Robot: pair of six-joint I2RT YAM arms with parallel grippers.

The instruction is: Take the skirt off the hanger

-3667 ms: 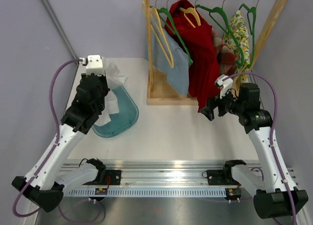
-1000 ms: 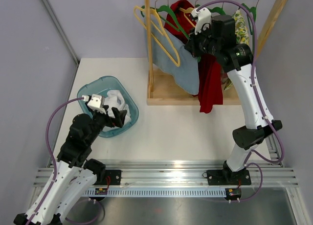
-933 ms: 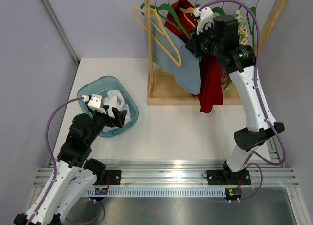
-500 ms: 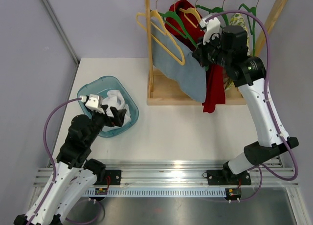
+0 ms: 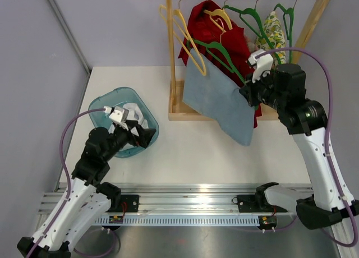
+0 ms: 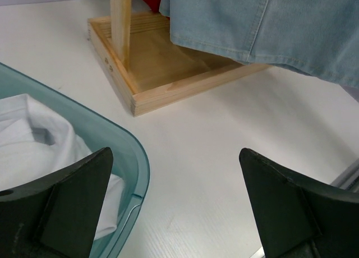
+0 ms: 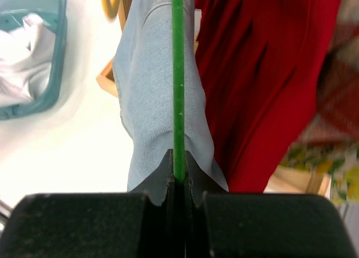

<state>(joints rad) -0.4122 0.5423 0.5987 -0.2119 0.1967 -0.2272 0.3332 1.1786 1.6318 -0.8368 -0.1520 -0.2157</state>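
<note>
Right pincer (image 5: 248, 95) has dropped off the rail twd 4 o'clock since 0.5 s ago, pulling hanger (image 5: 216, 48) + skirt (image 5: 217, 101) out in front of the rack (image 5: 172, 95). Top view: skirt still on hanger, slanting over tabletop (image 5: 190, 151), lower corner at 5 o'clock. Right wrist view only: pincer clamped on thin green hanger, pale-blue twill denim draped either side, red cloth (image 7: 263, 90) at 3 o'clock. Left wrist view: left pincer (image 6: 179, 213) wide, nothing held; translucent teal tub (image 6: 134, 151) w/ crumpled white cloth (image 6: 39, 134) at 9 o'clock.

top: overhead | left wrist: low, far | right wrist: close | shared: skirt (image 5: 216, 98)
</note>
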